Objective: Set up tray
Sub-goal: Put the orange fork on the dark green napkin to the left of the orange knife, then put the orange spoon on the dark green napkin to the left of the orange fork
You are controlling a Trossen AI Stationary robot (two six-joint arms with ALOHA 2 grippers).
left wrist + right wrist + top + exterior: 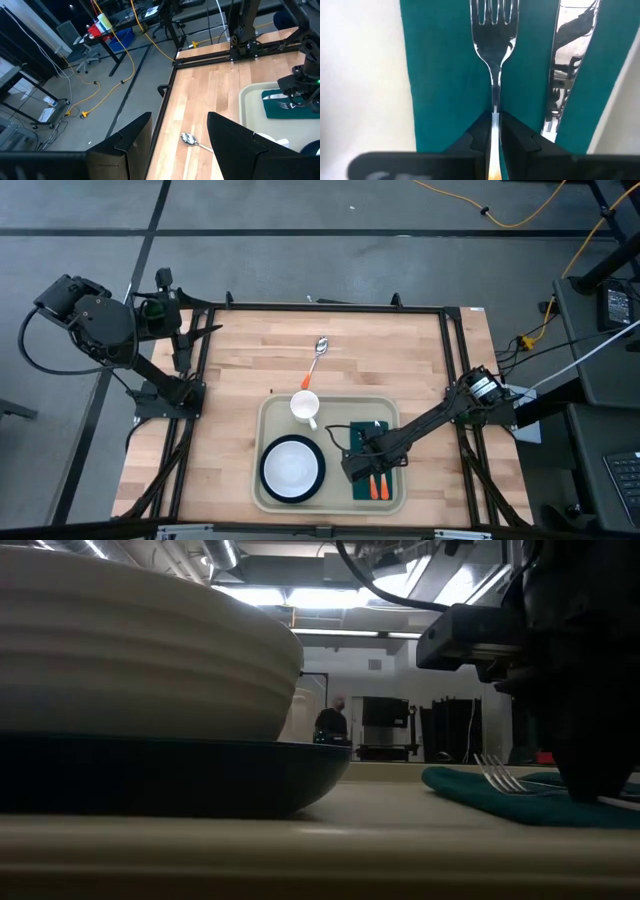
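Laying the fork down cleanly is the step in hand, going by how things lie. Far left, the left gripper (178, 320) waits off the corner of the surface (250, 360), its fingers (125, 145) spread apart and holding nothing. Right of it, a spoon (316, 360) with an orange handle lies on the bare wood, just beyond the tray's far rim and not yet on it. The tray (272, 412) sits at the near middle of the surface, holding a white bowl on a dark plate (292, 470) at its left, a cup (305, 406) by its far rim, and a green napkin (362, 435) along its right side. Over the napkin the right gripper (362, 470) is down low; in the wrist view its fingers (475, 135) pinch the fork (493, 35) by its thin neck, with the tines flat against the cloth and a knife (567, 60) just beside it, roughly parallel. To finish well, the fingers should part only a little and evenly, so neither drags the fork sideways into the knife, and the arm should then lift straight up, since a tilted retreat could snag the cloth or skew the fork. The spoon looks like the piece left to fetch.
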